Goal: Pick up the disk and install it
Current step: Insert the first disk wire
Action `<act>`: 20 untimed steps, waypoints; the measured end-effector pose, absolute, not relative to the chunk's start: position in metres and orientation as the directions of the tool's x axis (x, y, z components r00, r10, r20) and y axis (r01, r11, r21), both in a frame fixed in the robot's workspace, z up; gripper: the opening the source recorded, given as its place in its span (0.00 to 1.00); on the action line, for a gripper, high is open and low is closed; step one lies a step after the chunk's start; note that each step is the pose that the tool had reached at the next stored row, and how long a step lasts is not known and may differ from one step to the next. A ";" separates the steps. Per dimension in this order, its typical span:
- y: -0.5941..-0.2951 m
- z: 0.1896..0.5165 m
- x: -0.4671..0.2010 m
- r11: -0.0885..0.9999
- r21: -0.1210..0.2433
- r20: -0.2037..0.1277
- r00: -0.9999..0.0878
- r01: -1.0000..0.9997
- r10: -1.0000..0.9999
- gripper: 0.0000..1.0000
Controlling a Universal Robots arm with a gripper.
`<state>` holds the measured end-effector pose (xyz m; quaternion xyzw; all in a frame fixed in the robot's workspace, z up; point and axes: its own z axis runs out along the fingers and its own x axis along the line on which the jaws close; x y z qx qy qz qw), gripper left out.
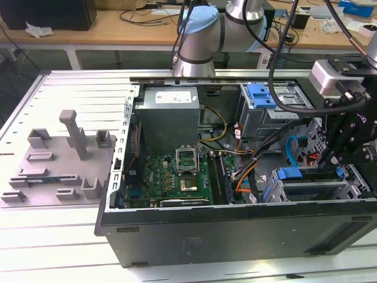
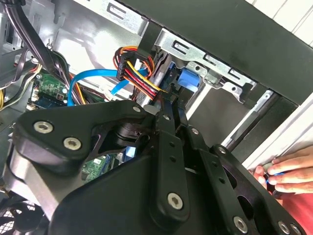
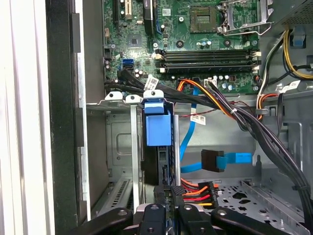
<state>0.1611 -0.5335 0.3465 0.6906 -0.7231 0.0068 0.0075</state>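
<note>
Nearest me, the gripper (image 3: 168,190) (image 2: 175,105), black jointed metal, is at the disk's (image 3: 158,128) rear edge in both wrist views; whether it clasps the disk or merely bears against it I cannot tell. The disk stands on edge in a slot of the bare steel drive cage (image 3: 117,147), at the case's (image 1: 235,227) near corner on the exterior view's right; its glossy blue carrier tab is plain to see, while the drive body is edge-on and hard to make out; room to the cage rails is tight on both sides. Just beside it I note a red, orange and yellow power bundle (image 3: 195,192); a flat blue data cable (image 3: 234,158) crosses the more open perforated floor. Beyond lies the green motherboard (image 3: 195,29); farther, the grey boxy power supply (image 1: 171,112) against the case's far wall. Past the case's outer wall a person's hand (image 2: 288,172) appears, cut off at the frame; the case rests on a slatted metal table (image 1: 53,253).
</note>
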 end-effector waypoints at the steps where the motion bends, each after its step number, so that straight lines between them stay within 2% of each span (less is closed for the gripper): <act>1: -0.534 0.347 0.161 0.046 0.000 0.020 -0.046 -0.999 -0.999 0.16; 20: -0.534 0.344 0.161 0.046 -0.003 0.020 -0.046 -0.999 -0.999 0.16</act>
